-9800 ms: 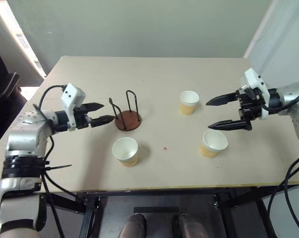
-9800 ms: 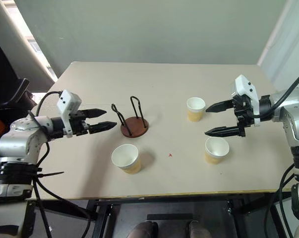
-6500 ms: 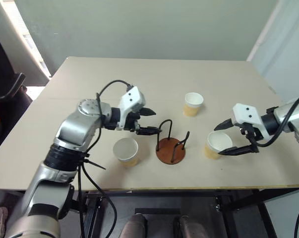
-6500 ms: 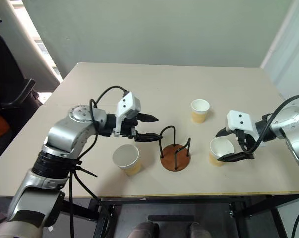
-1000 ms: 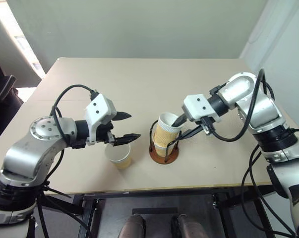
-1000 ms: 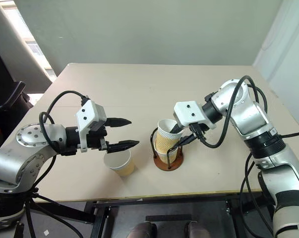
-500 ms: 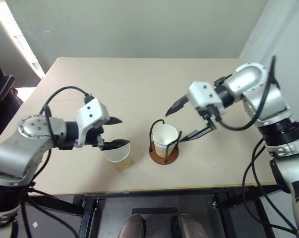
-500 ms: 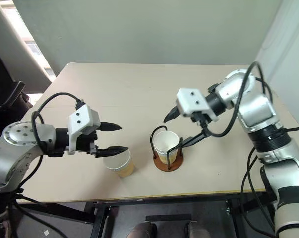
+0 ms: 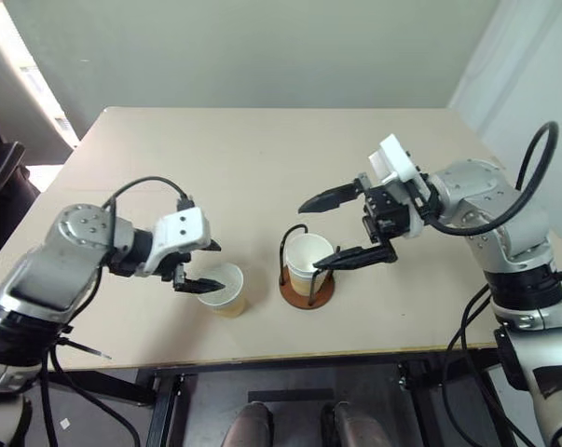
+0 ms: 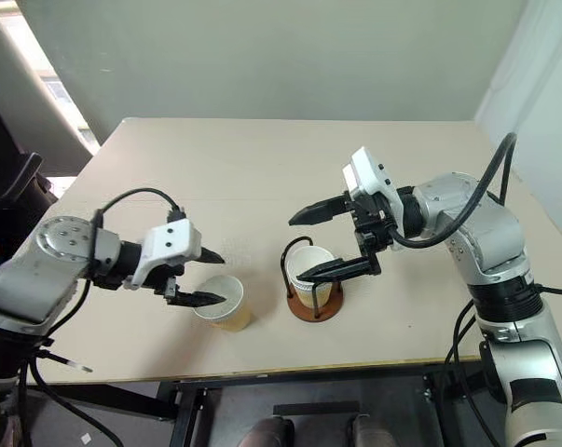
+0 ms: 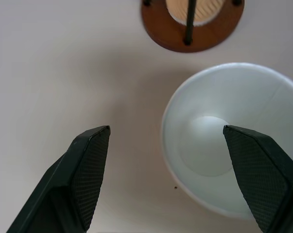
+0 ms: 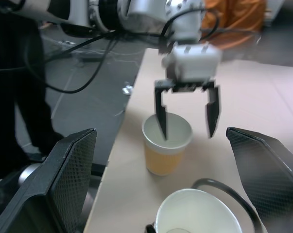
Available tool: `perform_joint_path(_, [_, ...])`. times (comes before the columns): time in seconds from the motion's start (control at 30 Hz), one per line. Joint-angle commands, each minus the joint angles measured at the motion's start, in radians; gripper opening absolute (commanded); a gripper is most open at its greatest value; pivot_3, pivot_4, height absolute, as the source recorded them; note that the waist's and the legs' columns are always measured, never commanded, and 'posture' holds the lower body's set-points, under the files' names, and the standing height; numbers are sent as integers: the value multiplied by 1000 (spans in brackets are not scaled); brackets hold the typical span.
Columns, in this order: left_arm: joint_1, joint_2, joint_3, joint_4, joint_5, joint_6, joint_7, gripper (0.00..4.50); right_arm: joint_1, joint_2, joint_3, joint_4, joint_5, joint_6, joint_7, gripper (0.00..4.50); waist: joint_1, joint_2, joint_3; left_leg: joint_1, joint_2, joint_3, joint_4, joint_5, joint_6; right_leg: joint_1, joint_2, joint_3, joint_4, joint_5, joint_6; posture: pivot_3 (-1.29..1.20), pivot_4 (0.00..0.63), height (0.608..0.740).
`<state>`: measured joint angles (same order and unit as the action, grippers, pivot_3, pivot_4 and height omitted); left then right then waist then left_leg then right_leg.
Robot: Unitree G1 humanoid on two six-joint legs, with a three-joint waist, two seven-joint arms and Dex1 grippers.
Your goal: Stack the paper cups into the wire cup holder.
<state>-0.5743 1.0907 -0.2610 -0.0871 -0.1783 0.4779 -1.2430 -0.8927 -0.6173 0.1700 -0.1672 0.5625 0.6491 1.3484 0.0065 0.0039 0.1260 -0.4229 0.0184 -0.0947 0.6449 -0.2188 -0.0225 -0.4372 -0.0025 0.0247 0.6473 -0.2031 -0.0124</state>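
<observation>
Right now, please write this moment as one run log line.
left gripper: open, one finger inside loose cup | right gripper: open, above holder | stacked cups: in holder | loose cup: on table

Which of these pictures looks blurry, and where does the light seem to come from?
Right wrist view: the left tool over the loose paper cup looks smeared, and the background is soft. Left wrist view: the cup's rim is crisp. Left eye view: brightness enters at the upper left, and the table is evenly lit, with soft shadows.

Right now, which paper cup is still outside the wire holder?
The cup standing alone on the table under the open left gripper; the others sit nested in the wire holder.
</observation>
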Motion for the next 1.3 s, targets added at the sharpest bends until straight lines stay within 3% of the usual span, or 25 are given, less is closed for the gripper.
perform_joint_path(0.03, [-31, -13, -21, 45, 71, -26, -4, 4009, 1, -14, -44, -49, 22, 14, -38, 4441, -1, 0, 0, 0, 0, 0, 0, 0, 0, 0, 0, 0, 0, 0, 0, 0, 150, 740])
perform_joint_path(0.07, [-34, -21, -21, 46, 69, -27, -15, 4009, 7, -19, -44, -54, 18, 12, -46, 4441, -1, 0, 0, 0, 1, 0, 0, 0, 0, 0, 0, 0, 0, 0, 0, 0, 150, 740])
perform_joint_path(0.17, [-41, -39, -19, 48, 69, -38, -36, 3376, 21, -34, -41, -65, 11, 5, -58, 4500, 0, 0, 0, -1, 1, 0, 0, 0, 0, -1, 0, 0, 0, 1, 2, 0, 150, 740])
perform_joint_path(0.47, [-82, -72, 24, 47, 37, -41, -83, 142, 31, -65, -37, -58, -7, -19, -72, 4500, 1, 0, 0, -2, 1, 0, 1, 0, 1, -1, 0, 0, -1, 6, 9, 0, 150, 740])
perform_joint_path(0.5, [-86, -67, 36, 43, 22, -42, -98, 20, 30, -70, -38, -55, -7, -20, -70, 4500, 1, 0, 0, -2, 1, 0, 1, 0, 1, -1, 0, 0, -1, 6, 9, 0, 150, 740])
perform_joint_path(0.73, [-287, -57, 141, 88, -128, -74, -273, 20, 79, -227, -105, -68, 55, -13, 60, 4500, 17, 0, 0, -8, 1, 0, 2, 0, 2, -4, 0, -1, -2, 6, 11, 0, 150, 740])
perform_joint_path(0.9, [-491, -117, 155, 195, -180, -136, -366, 20, 89, -284, -169, -40, 78, -6, 64, 4500, 15, 0, 0, -8, 0, 1, 3, 0, 4, -4, 0, 0, -3, 8, 14, 0, 150, 740])
perform_joint_path(1.0, [-666, -207, 71, 282, -262, -187, -371, 20, 103, -318, -218, -37, 83, 0, 42, 4500, 19, -1, 0, -10, 0, 1, 4, 1, 6, -4, 0, 0, -2, 9, 16, 0, 150, 740])
perform_joint_path(1.3, [-875, -363, -287, 539, -264, -454, -371, 20, 171, -350, -256, -146, 127, 48, -8, 4500, 19, 1, 0, -13, -1, 2, 7, 3, 10, -4, -3, 0, -4, 13, 24, 0, 150, 740])
